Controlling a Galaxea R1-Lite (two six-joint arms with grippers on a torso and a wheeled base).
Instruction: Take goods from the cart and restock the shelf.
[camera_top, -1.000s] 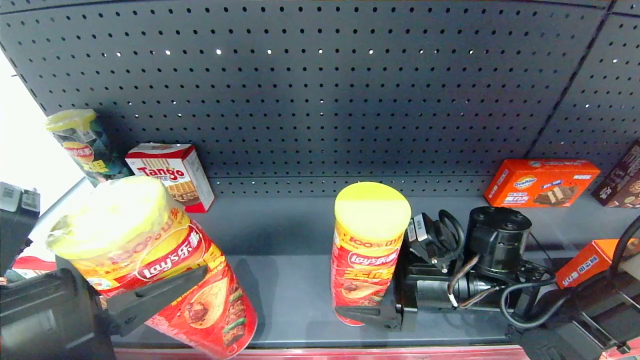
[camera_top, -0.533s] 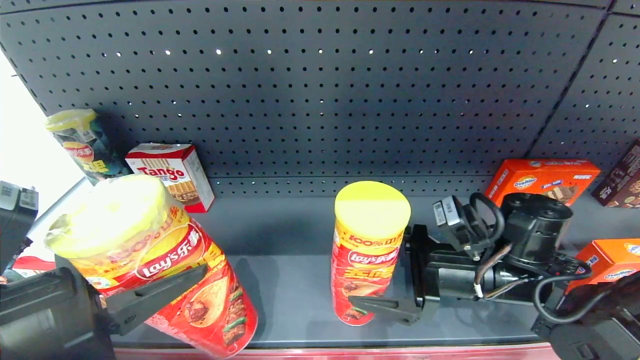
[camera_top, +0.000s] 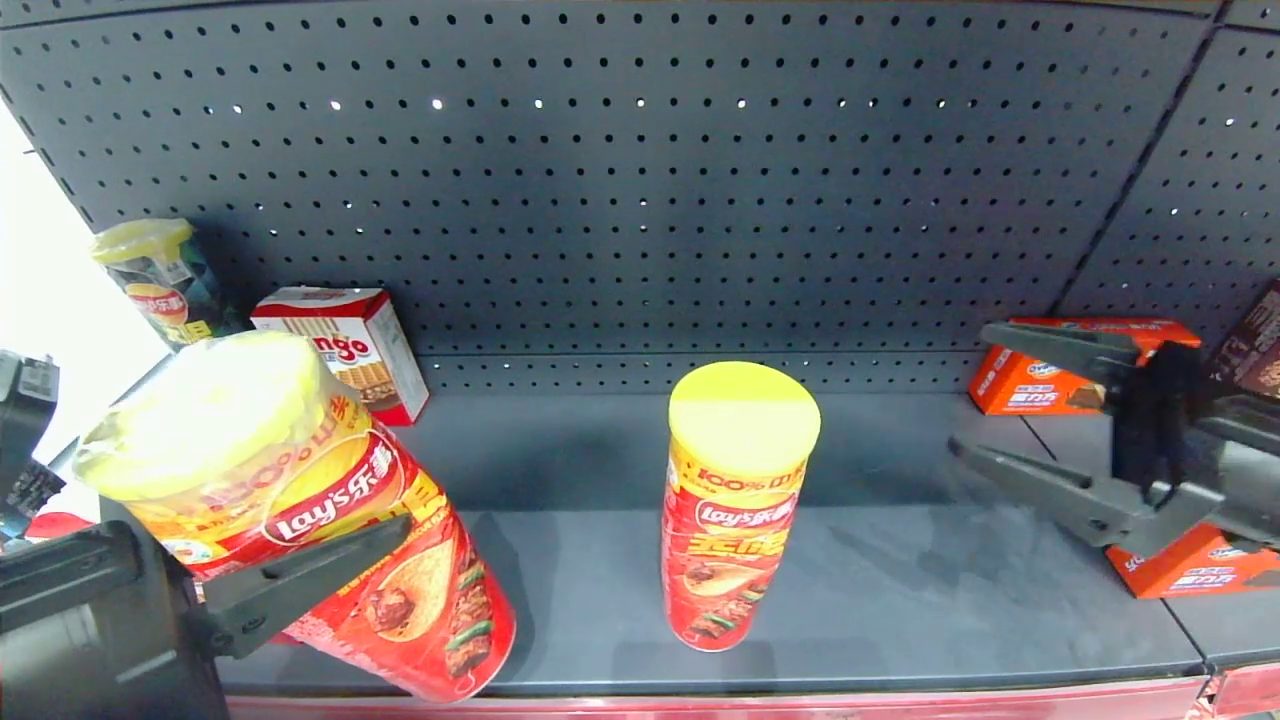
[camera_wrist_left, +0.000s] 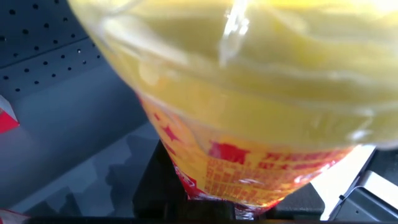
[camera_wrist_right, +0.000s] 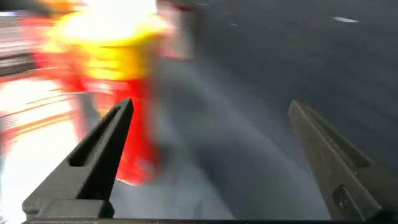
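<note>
A red and yellow chips can (camera_top: 250, 440) with a yellow lid leans tilted over the shelf's (camera_top: 560, 480) front left. My left gripper (camera_top: 300, 540) is shut on its middle, and one black finger (camera_top: 300, 585) crosses its front. The same can (camera_wrist_left: 249, 124) sits very close in the left wrist view. A second, matching can (camera_top: 740, 500) stands upright and free at the shelf's centre. Well to its right, my right gripper (camera_top: 970, 390) hangs open above the shelf with nothing between its fingers. In the right wrist view the right gripper (camera_wrist_right: 211, 143) is spread wide, with the upright can (camera_wrist_right: 118, 81) blurred beyond one finger.
At the back left stand a dark can with a yellow lid (camera_top: 150, 275) and a red-and-white wafer box (camera_top: 345, 345). An orange box (camera_top: 1070, 365) lies behind the right gripper, another orange box (camera_top: 1200, 560) sits near the front right, and a brown box (camera_top: 1255, 350) is at the far right. A perforated panel backs the shelf.
My right gripper has drawn back to the right, away from the upright can, which stays standing. The left gripper's tilted can has shifted slightly up and to the left.
</note>
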